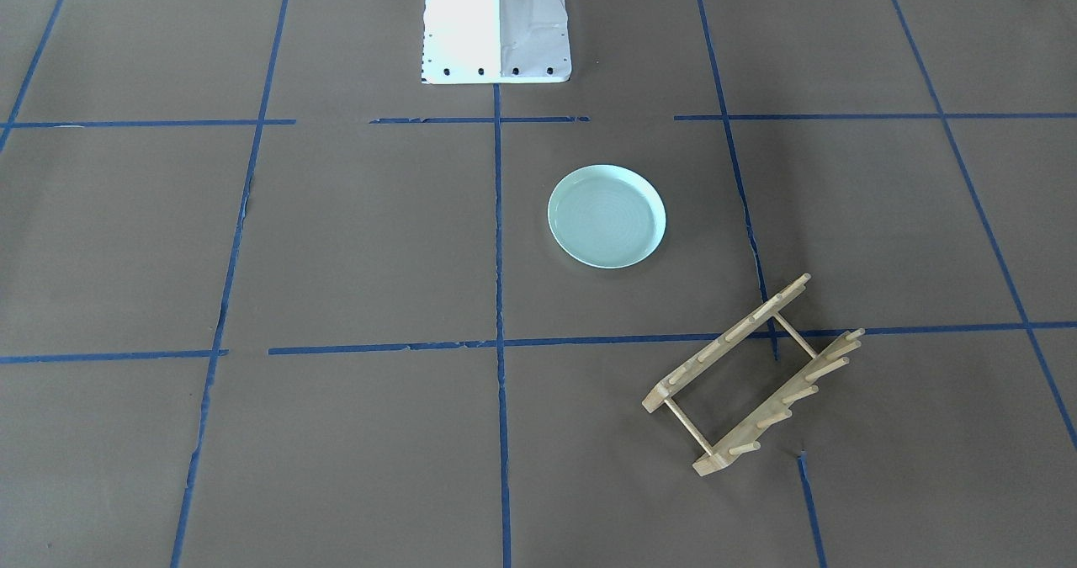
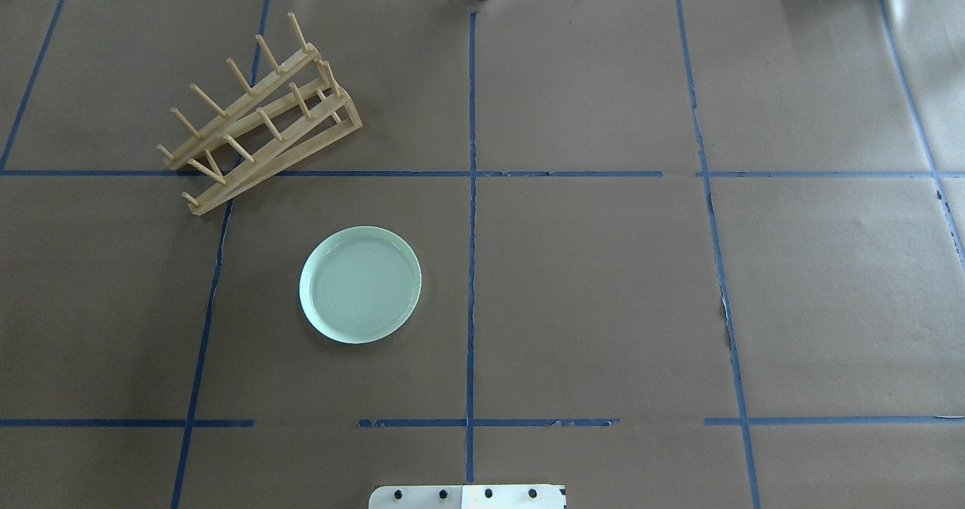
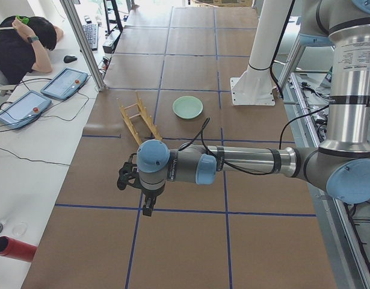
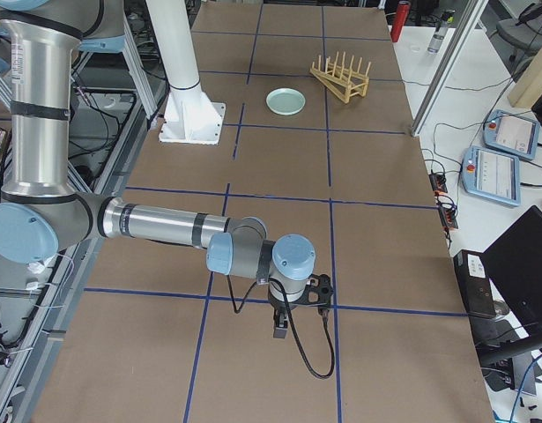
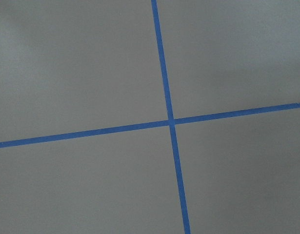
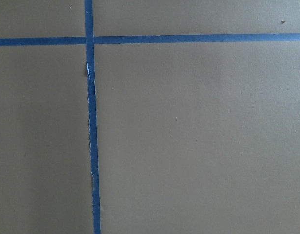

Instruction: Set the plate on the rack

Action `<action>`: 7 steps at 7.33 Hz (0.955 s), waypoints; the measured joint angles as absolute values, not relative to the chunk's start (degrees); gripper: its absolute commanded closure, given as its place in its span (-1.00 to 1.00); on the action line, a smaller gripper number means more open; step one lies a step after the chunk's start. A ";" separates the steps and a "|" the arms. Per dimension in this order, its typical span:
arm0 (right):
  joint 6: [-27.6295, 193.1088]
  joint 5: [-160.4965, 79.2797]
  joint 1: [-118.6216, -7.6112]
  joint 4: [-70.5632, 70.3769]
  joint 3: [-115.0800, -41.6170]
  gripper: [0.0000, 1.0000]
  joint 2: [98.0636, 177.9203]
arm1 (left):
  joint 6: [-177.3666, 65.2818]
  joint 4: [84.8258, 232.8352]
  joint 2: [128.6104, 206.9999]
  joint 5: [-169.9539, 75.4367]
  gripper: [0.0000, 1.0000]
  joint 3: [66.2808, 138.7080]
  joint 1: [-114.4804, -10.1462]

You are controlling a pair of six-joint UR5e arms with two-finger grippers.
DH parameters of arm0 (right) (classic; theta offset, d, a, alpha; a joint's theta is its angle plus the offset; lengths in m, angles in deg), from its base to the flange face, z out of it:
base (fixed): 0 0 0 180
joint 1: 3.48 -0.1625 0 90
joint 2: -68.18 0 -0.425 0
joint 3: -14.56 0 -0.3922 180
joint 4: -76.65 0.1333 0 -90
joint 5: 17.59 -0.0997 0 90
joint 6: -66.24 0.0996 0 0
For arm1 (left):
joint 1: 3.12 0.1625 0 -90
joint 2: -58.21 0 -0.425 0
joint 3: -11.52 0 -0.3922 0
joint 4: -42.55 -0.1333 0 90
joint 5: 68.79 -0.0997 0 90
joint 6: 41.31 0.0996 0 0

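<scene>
The pale mint-green plate (image 1: 606,216) lies flat on the brown table, in the overhead view (image 2: 360,284) left of the centre line. The wooden rack (image 1: 749,374) stands apart from it, angled, at the far left in the overhead view (image 2: 256,117), with nothing on it. Both are small in the side views: plate (image 3: 188,107) (image 4: 285,101), rack (image 3: 138,117) (image 4: 339,75). My left gripper (image 3: 147,205) and right gripper (image 4: 279,330) hang over bare table far from both. I cannot tell whether they are open or shut. The wrist views show only paper and blue tape.
The white robot pedestal (image 1: 496,25) stands at the near middle edge (image 2: 467,496). Blue tape lines grid the table. An operator (image 3: 22,42) sits beyond the far edge beside tablets (image 3: 64,83). A red cylinder (image 3: 16,248) lies off the table.
</scene>
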State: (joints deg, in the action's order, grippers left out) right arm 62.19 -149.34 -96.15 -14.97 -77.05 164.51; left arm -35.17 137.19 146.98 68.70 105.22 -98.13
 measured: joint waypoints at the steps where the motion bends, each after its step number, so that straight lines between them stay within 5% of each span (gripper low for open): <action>1: 62.20 -149.33 -96.15 -14.98 -77.05 -1.00 164.51 | -35.21 137.16 146.98 68.75 -1.00 105.11 -98.13; 7: 62.20 -149.33 -96.19 -14.93 -77.06 -1.00 164.51 | -52.27 137.43 149.25 68.64 -1.00 115.88 -90.73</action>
State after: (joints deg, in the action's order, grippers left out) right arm 62.20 -149.33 -96.19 -14.93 -77.06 164.51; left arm -52.27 137.43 149.25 68.64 115.88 -90.73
